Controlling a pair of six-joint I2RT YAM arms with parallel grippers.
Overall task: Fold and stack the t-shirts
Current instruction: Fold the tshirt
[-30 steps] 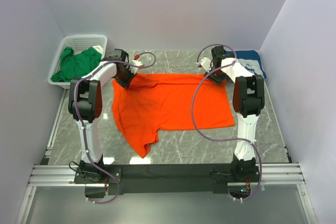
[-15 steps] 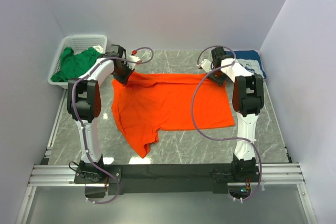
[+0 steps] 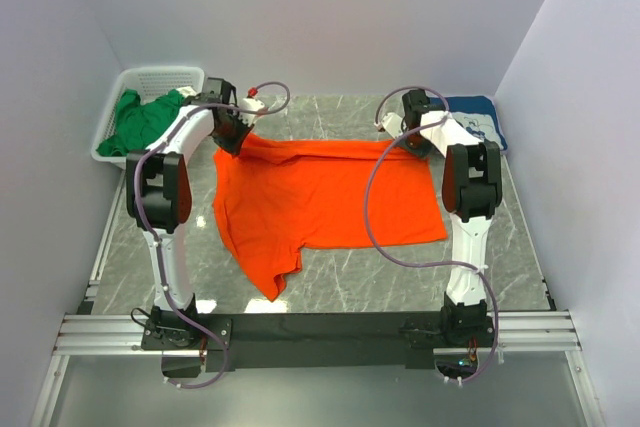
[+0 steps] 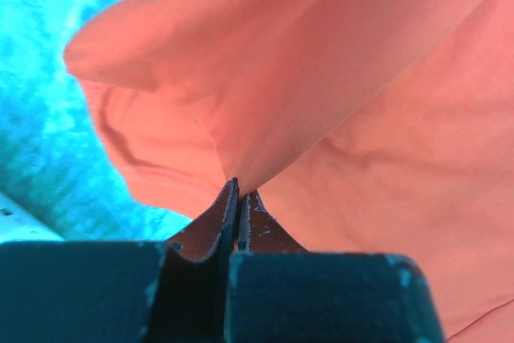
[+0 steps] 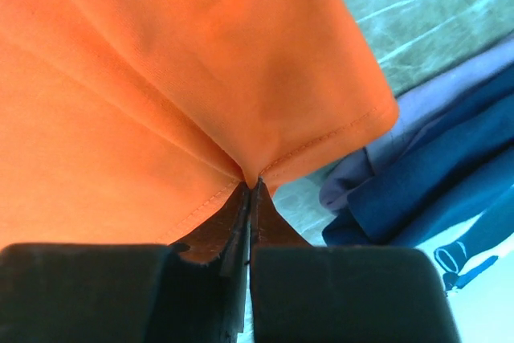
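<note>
In the overhead view both grippers' fingertips are hidden under their own wrists, so the grip shows only in the wrist views. There the left gripper has its fingers pressed together on a pinched fold of the orange t-shirt, and the right gripper is likewise clamped on a hemmed corner of the same shirt. Each wrist view is filled mostly with cloth, and the gripper bodies are cut off by the bottom edge.

The orange shirt lies spread across the middle of the overhead frame, its far edge pulled between the two grippers and one sleeve trailing toward the lower left. The navy blue t-shirt lies folded at the upper right, partly hidden behind the right arm, and its white print is too small to read. The green t-shirt is bunched in the white basket at the upper left, lying inside the rim.

The table is grey, marble-patterned stone; in the left wrist view it looks blue-green, a colour cast. Plain pale walls enclose it on three sides, and a metal rail runs along the bottom.
</note>
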